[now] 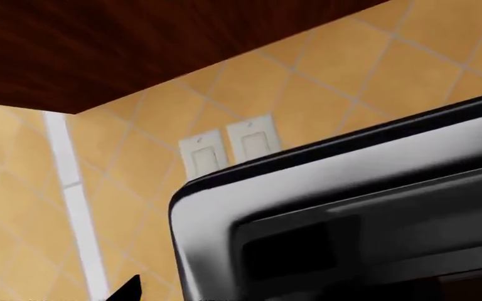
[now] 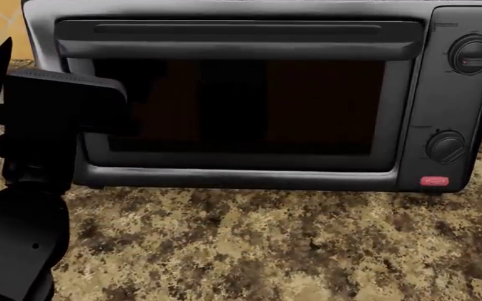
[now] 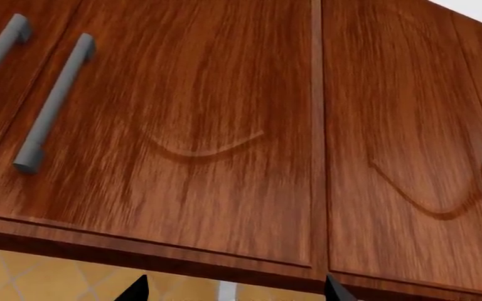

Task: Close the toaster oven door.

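At the left edge of the head view, the robot's black left arm [image 2: 23,232] rises from the lower corner, and its left end effector [image 2: 61,103] sits against the left side of the toaster oven door [image 2: 241,106], a wide black-framed panel with a large dark glass window; whether its fingers are apart or together cannot be told from these views. The door stands upright, flush with the front of the boxy black and dark grey toaster oven [image 2: 463,100], its long black bar handle [image 2: 241,39] running along the top edge. Two round knobs [image 2: 471,54] and a small red button [image 2: 434,181] show on the right side panel. The oven rests on a speckled brown granite worktop [image 2: 266,251]. From the left wrist view, the oven's rounded corner [image 1: 224,207] appears close, with tan tiled wall [image 1: 333,75] behind. The right end effector [image 3: 234,290] points up at reddish wooden cabinet doors [image 3: 191,125] with grey bar handles, its two dark fingertips [image 3: 133,290] spread apart and holding nothing.
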